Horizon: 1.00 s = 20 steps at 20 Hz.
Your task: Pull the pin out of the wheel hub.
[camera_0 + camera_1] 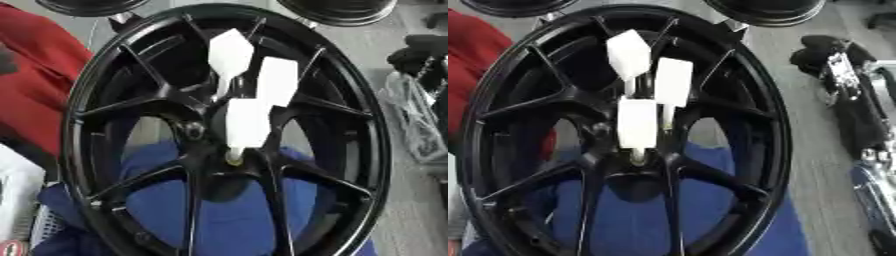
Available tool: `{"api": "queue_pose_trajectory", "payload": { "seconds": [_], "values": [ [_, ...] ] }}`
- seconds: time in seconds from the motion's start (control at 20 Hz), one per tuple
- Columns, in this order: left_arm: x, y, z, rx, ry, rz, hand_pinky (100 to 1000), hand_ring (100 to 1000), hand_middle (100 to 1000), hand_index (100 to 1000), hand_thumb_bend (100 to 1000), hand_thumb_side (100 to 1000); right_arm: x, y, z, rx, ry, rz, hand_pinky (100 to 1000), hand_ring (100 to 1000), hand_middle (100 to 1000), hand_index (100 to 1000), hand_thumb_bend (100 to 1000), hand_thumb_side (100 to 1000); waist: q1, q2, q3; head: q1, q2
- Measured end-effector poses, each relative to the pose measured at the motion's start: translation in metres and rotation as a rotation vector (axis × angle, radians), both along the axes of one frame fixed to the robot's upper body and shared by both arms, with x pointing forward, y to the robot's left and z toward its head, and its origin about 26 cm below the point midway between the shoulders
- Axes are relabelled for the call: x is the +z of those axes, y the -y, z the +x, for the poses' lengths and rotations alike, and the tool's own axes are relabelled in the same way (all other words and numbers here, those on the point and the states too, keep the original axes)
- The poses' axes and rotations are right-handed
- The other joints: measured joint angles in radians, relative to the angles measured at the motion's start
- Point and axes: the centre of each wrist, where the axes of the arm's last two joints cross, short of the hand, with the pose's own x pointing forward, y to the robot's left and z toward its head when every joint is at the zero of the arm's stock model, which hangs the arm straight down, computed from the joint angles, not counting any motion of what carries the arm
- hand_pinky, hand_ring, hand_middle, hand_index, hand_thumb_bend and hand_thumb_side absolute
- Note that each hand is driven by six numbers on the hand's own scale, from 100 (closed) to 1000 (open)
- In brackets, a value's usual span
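Observation:
A black multi-spoke wheel hub [105, 100] fills both views, lying face up. Three white pins with flat paddle-shaped heads stand in its centre: one at the upper left [230, 50], one at the right [278, 80], and the nearest one [248, 122], whose shaft goes into a bolt hole just below it. Nothing touches the pins. A black and silver limb that looks like my right arm lies along the right edge, and its hand [826, 54] is well clear of the hub. My left hand does not show.
A blue cloth [227, 215] lies under the hub and shows between the spokes. Red fabric [35, 85] sits at the left. Two more dark wheels [337, 10] stand at the far edge. Grey floor [807, 150] lies to the right of the hub.

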Motion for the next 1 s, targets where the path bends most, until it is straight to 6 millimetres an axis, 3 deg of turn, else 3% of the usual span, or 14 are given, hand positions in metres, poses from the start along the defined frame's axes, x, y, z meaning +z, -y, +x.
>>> {"api": "queue_pose_trajectory", "payload": {
  "seconds": [0.3,0.35,0.4,0.55,1.0],
  "values": [
    [-0.002,-0.001,-0.001,0.004,-0.012,0.003,670,639,576,671,444,558,0.044,0.015,-0.002,0.035,0.119,-0.318,851,782,675,777,100,714,-0.008,-0.007,0.000,0.003,0.008],
    [-0.002,-0.001,-0.001,0.004,-0.013,0.004,670,639,576,671,444,558,0.051,0.017,-0.003,0.037,0.135,-0.373,850,784,674,778,100,758,-0.010,-0.010,0.000,0.003,0.009],
    [-0.003,-0.001,-0.001,0.004,-0.014,0.004,670,639,576,671,443,559,0.058,0.019,-0.004,0.038,0.150,-0.428,849,785,683,779,100,715,-0.012,-0.011,0.000,0.003,0.009],
    [-0.004,-0.001,-0.001,0.003,-0.020,0.006,670,640,577,671,443,559,0.076,0.023,-0.007,0.037,0.180,-0.583,846,788,690,780,100,709,-0.016,-0.014,0.000,0.003,0.014],
    [-0.005,-0.002,-0.002,0.003,-0.031,0.020,670,640,577,671,442,559,0.104,0.022,-0.015,0.039,0.164,-0.939,838,799,718,791,100,675,-0.028,-0.025,0.001,-0.012,0.007]
  ]
}}
